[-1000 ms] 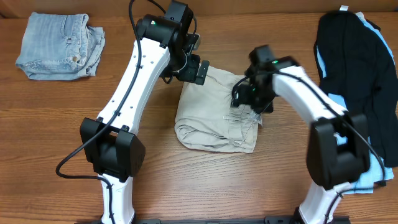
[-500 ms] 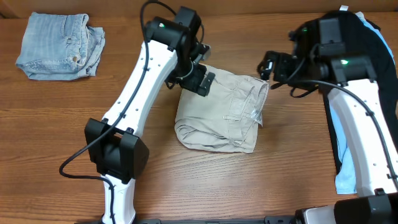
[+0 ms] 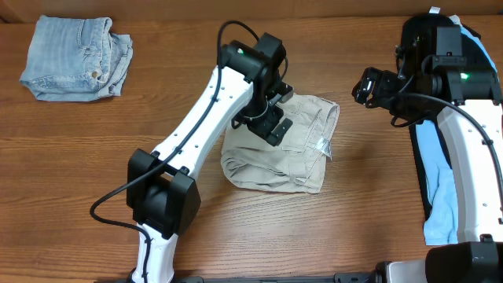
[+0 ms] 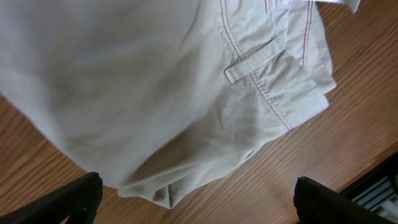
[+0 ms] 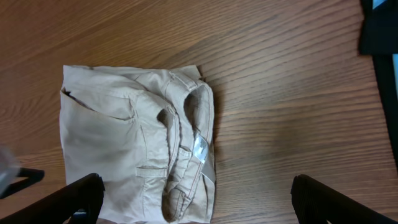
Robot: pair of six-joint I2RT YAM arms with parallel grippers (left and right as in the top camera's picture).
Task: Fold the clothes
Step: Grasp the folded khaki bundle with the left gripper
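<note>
The beige shorts (image 3: 295,161) lie folded into a compact rectangle in the middle of the table, waistband and white label on the right side. My left gripper (image 3: 273,126) hovers over their upper left part, open and empty. In the left wrist view the shorts (image 4: 155,81) fill the upper frame and the open fingers (image 4: 199,199) straddle a lower fold corner. My right gripper (image 3: 368,85) is open and empty, off to the right of the shorts. The right wrist view shows the shorts (image 5: 118,137) at the left, beyond the open fingers (image 5: 199,199).
Folded blue denim shorts (image 3: 75,56) lie at the far left corner. A black garment (image 3: 489,43) and a light-blue one (image 3: 440,208) lie along the right edge under my right arm; the black one shows in the right wrist view (image 5: 379,28).
My right gripper has drawn back from the shorts' right edge to the upper right. My left gripper has moved right and down over the shorts. The shorts stay folded.
</note>
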